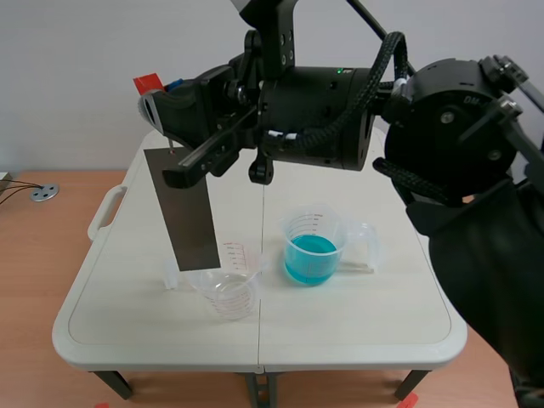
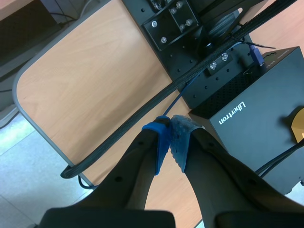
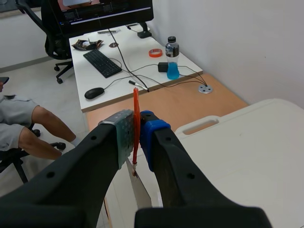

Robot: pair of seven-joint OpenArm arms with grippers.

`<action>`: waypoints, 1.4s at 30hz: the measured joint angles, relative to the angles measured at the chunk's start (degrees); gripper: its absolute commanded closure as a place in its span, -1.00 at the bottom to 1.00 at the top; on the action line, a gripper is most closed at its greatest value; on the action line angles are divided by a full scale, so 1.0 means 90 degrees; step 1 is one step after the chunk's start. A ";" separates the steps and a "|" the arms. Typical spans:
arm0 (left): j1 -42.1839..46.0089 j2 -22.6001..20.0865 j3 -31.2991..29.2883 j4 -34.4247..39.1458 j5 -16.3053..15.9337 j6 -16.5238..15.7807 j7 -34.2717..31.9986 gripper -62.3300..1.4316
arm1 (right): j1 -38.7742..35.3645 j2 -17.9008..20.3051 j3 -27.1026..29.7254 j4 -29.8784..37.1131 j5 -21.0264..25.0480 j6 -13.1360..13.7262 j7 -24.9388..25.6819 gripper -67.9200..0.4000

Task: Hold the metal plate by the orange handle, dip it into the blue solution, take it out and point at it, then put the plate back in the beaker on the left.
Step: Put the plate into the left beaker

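**While the metal plate [image 1: 185, 208] hung from the orange handle [image 1: 148, 83], the beaker of blue solution [image 1: 311, 253] stood off to one side**

Because it hung freely, the metal plate kept its long axis nearly upright, leaning a little. Its lower edge was just above or behind the rim of the clear empty beaker [image 1: 229, 296]; whether the two touched could not be told. The beaker of blue solution stood near the empty one but apart from it, on the side toward the right arm's base. Putting the plate back would, as I judged it, need only a lowering into the empty beaker.

The right gripper [image 3: 137, 130] was clamped on the orange handle, its pads pressing the thin strip from both sides, and that arm reached across high over the desk [image 1: 365, 336].

The left gripper [image 2: 171, 137] had its pads pressed together on nothing. It looked down on a wooden surface [image 2: 95, 71] and a black box [image 2: 247, 109], well away from the beakers, so only the right arm was placed to act.

Both beakers stood on the white desk. Beyond it rose a grey wall [image 1: 76, 51]. The right wrist view showed an office table [image 3: 137, 61] with a keyboard [image 3: 103, 63].
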 measured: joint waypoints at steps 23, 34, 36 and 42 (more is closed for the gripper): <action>-0.0034 0.0000 0.0000 0.0000 0.0000 0.0000 0.0245 0.91 | 0.0002 -0.0007 0.0000 -0.0435 0.0000 0.0000 0.0151 0.95; -0.0070 0.0000 0.0000 0.0000 0.0000 0.0002 0.0240 0.91 | 0.0002 -0.0007 0.0000 -0.1117 -0.0194 0.0000 0.0406 0.95; -0.0070 0.0000 0.0000 0.0000 0.0000 0.0000 0.0243 0.91 | 0.0002 -0.0007 0.0000 -0.1280 -0.0189 0.0000 0.0512 0.95; -0.0070 0.0000 0.0000 0.0000 0.0000 0.0000 0.0243 0.91 | 0.0002 -0.0007 0.0000 -0.1717 -0.0192 -0.0005 0.0692 0.95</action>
